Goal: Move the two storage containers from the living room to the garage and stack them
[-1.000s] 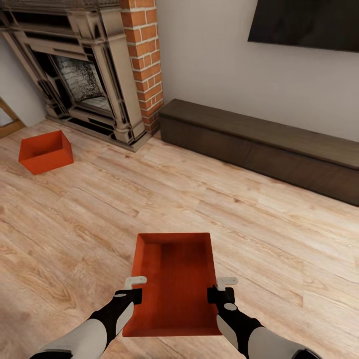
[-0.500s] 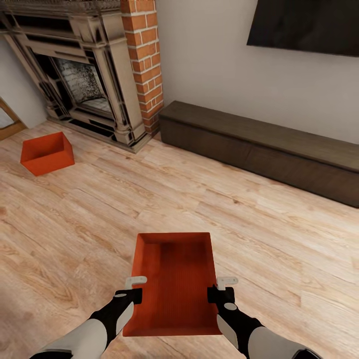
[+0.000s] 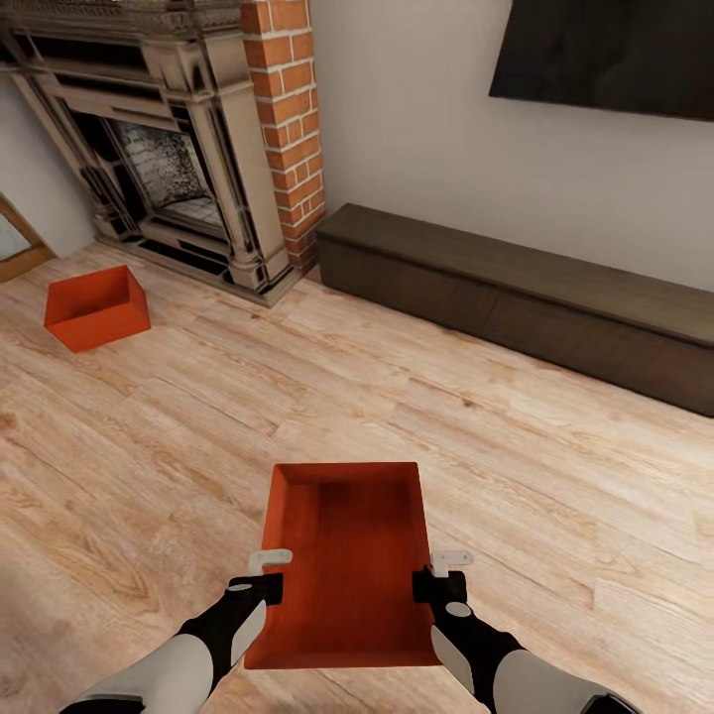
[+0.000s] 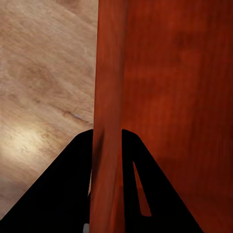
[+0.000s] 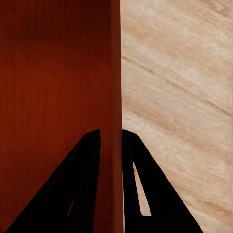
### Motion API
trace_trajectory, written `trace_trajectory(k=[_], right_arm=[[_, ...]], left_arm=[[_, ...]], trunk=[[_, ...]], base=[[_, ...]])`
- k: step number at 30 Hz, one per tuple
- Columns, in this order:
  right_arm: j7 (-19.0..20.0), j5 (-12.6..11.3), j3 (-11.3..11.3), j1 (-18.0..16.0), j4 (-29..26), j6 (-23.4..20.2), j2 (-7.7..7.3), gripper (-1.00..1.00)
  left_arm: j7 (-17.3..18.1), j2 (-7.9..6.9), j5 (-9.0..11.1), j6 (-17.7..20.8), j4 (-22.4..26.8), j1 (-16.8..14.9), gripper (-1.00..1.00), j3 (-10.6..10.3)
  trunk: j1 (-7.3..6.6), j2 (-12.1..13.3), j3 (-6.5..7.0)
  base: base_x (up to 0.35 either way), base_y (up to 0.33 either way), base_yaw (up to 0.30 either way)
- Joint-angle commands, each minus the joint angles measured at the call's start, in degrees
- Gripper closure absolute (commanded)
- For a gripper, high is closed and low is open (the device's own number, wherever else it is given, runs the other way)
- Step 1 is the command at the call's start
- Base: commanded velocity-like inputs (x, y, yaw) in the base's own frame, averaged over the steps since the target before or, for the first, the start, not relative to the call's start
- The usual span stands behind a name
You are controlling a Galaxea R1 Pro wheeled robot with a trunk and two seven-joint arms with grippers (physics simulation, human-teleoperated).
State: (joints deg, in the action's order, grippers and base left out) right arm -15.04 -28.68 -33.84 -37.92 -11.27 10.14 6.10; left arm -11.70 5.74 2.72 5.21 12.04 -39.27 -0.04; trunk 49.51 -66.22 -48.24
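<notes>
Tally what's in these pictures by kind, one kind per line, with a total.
Orange-red storage containers: 2, the held container and the far container on the wood floor
Robot hands: 2, the left hand and the right hand
Benches: 1
Fireplaces: 1
TVs: 1
Total: 7

- Light wood plank floor (image 3: 397,397) fills the middle and foreground of the head view.
- An ornate beige fireplace (image 3: 159,149) stands at 11 o'clock, with a red brick chimney (image 3: 290,119) touching its right side.
- A plain pale wall (image 3: 416,129) runs from 12 to 3 o'clock.
- A black TV (image 3: 605,55) hangs at 1 o'clock.
- A long low dark-brown bench (image 3: 516,297) sits against the wall at 2 o'clock.
</notes>
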Motion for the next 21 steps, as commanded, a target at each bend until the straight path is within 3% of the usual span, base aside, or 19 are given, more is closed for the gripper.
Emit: trace_trajectory(k=[1, 21], right_arm=[[-0.25, -1.55, 0.27, -0.04, 0.72, 0.34, -0.04, 1.0], [-0.25, -1.57, 0.3, -0.03, 0.72, 0.39, -0.04, 1.0]], left_arm=[[-0.57, -0.54, -1.14, 0.32, 0.38, -0.02, 1.0, 0.48], [-0.55, -0.49, -1.14, 0.32, 0.36, -0.02, 1.0, 0.47]], trunk=[[-0.22, 0.39, 0.15], [-4.62, 8.41, 3.75]], base=[[0.0, 0.0, 0.0], [0.0, 0.0, 0.0]])
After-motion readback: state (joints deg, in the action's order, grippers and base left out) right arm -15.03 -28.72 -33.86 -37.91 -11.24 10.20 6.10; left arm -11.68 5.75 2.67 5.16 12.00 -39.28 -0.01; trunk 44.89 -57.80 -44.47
